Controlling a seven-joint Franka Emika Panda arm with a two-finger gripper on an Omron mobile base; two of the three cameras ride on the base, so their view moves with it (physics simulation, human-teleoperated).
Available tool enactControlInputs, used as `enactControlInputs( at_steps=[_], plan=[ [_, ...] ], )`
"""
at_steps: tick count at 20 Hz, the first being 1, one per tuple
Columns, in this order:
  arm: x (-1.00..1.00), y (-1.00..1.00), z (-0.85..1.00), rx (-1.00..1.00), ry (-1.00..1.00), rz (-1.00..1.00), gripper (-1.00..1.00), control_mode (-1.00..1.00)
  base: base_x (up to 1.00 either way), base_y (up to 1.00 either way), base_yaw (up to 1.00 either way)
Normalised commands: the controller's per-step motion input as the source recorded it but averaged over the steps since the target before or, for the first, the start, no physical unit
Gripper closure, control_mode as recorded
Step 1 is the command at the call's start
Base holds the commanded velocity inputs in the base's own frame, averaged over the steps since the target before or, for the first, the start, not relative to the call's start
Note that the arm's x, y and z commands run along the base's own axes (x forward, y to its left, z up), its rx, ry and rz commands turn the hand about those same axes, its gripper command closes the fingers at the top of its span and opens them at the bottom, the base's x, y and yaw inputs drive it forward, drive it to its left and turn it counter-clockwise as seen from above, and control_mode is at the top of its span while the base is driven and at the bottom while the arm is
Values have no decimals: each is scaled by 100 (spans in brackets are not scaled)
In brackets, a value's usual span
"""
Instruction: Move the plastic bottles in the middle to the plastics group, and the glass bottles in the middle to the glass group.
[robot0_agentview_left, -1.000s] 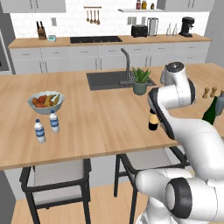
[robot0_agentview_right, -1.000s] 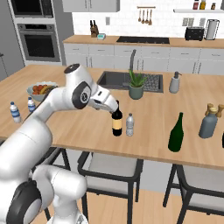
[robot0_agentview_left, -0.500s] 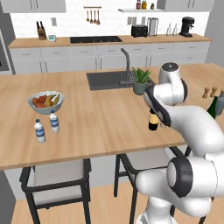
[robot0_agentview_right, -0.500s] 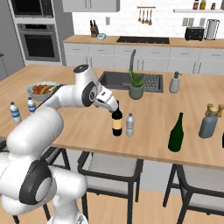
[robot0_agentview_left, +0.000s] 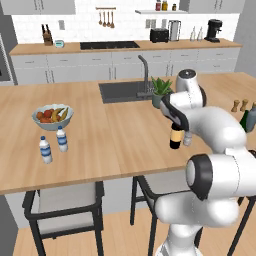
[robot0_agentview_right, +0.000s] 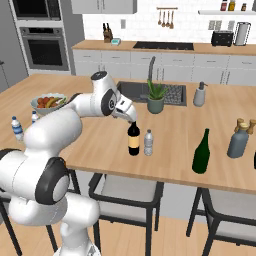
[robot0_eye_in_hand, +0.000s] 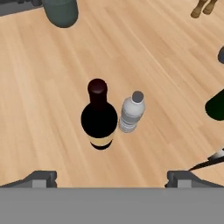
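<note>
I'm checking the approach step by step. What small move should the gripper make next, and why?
Probably straight down: the gripper is open above the dark wine bottle, which stands upright, ungrasped, with the clear bottle close beside it.

From the left base view you look forward and down over the island (robot0_agentview_left: 90, 145) from behind the arm, which rises at lower right. The right base view gives you the same island (robot0_agentview_right: 180, 130) from the other side, arm at lower left. Both share the sink (robot0_agentview_left: 125, 91) (robot0_agentview_right: 135, 90). The hand view puts you close above the dark bottle (robot0_eye_in_hand: 99, 117), looking almost straight down.
</note>
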Motion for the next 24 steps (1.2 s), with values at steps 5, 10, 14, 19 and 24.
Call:
enactControlInputs(
  at_steps=[5, 10, 14, 19, 24],
  plan=[
    [21, -13, -18, -5, 0, 0, -100, -100, 0, 0, 0],
    [12, -6, -29, 0, 0, 0, -100, -100, 0, 0, 0],
    [20, 0, -21, 0, 0, 2, -100, -100, 0, 0, 0],
    [18, -1, -5, 0, -1, 1, -100, -100, 0, 0, 0],
    [18, -12, -2, -4, 0, 0, -100, -100, 0, 0, 0]
  ],
)
